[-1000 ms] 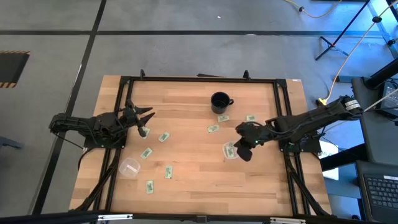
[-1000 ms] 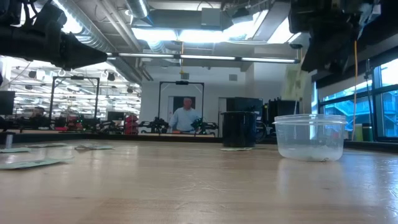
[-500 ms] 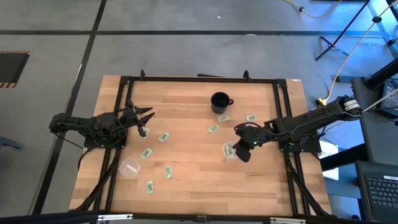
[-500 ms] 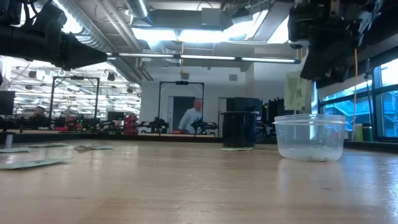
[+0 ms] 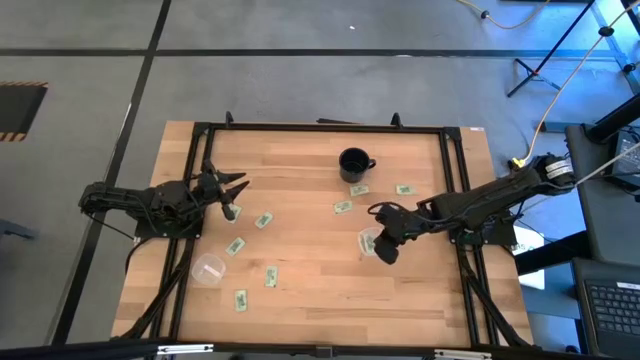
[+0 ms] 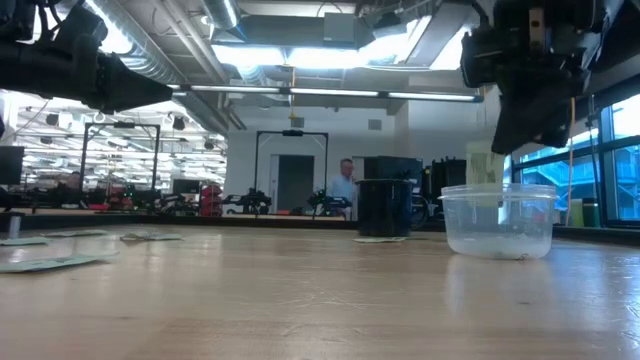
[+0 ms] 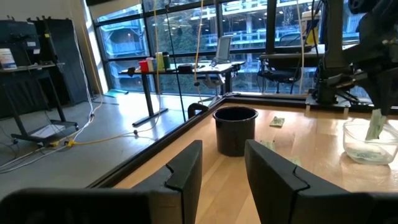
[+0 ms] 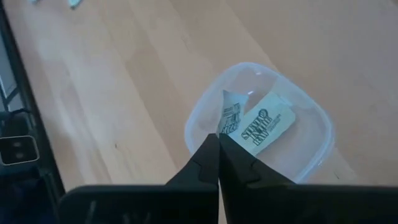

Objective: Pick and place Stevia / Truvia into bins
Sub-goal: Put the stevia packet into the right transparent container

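A black mug (image 5: 353,163) stands upright on the wooden table (image 5: 310,290); a person (image 6: 345,189) stands in the room beyond.

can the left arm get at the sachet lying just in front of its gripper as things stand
Probably yes. The left gripper hangs open beside the sachet, with only bare table between them and nothing lying on it. The right gripper is busy far off over its clear cup.

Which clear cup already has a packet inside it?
The cup under the right end effector: a packet lies inside. The other cup, near the left arm, looks empty.
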Motion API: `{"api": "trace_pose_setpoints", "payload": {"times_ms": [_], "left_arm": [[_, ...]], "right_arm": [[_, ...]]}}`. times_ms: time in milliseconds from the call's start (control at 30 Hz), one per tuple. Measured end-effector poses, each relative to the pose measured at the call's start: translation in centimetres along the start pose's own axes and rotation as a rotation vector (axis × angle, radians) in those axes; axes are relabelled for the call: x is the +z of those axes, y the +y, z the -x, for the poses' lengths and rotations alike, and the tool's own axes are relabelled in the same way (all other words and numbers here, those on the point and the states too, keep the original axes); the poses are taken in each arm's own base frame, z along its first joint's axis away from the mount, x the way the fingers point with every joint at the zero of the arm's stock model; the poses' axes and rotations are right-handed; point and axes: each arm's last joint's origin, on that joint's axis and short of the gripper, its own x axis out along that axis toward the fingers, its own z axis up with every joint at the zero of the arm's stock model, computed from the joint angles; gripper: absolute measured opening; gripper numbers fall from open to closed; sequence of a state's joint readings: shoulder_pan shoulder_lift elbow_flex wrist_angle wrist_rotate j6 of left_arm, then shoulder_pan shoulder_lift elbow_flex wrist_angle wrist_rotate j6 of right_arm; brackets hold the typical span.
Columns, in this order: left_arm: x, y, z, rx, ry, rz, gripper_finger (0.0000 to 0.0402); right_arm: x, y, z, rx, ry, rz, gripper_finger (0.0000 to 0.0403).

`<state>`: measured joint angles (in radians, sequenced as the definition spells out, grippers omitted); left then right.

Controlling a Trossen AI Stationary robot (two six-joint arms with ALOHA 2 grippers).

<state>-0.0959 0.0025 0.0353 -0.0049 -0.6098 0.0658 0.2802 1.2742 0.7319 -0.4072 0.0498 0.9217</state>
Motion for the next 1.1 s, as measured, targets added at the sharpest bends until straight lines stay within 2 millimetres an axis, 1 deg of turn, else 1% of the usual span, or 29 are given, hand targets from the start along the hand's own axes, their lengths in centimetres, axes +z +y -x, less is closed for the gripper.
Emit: {"api": "trace_pose_setpoints", "payload": {"times_ms": [233, 367, 567, 700, 1100], "left_arm": [[0.0, 0.0, 0.0, 0.0, 0.0, 0.0, 0.0116], [0.0, 0.0, 0.0, -0.001, 0.004, -0.002, 0.0116], [0.0, 0.0, 0.0, 0.0, 0.004, 0.0, 0.0116], [0.0, 0.0, 0.0, 0.0, 0.004, 0.053, 0.0116], [0.0, 0.0, 0.0, -0.001, 0.004, 0.068, 0.0116]], "right_arm": [[-0.1, 0.0, -1.4, -0.023, 0.02, -0.019, 0.0], [-0.1, 0.1, -1.8, -0.023, 0.02, -0.017, 0.0], [-0.1, 0.0, -1.9, -0.027, 0.021, -0.043, 0.0007], [-0.1, 0.0, -1.9, -0.028, 0.021, -0.09, 0.001], [-0.3, -0.2, -1.9, -0.05, 0.037, -0.085, 0.0011]]}}
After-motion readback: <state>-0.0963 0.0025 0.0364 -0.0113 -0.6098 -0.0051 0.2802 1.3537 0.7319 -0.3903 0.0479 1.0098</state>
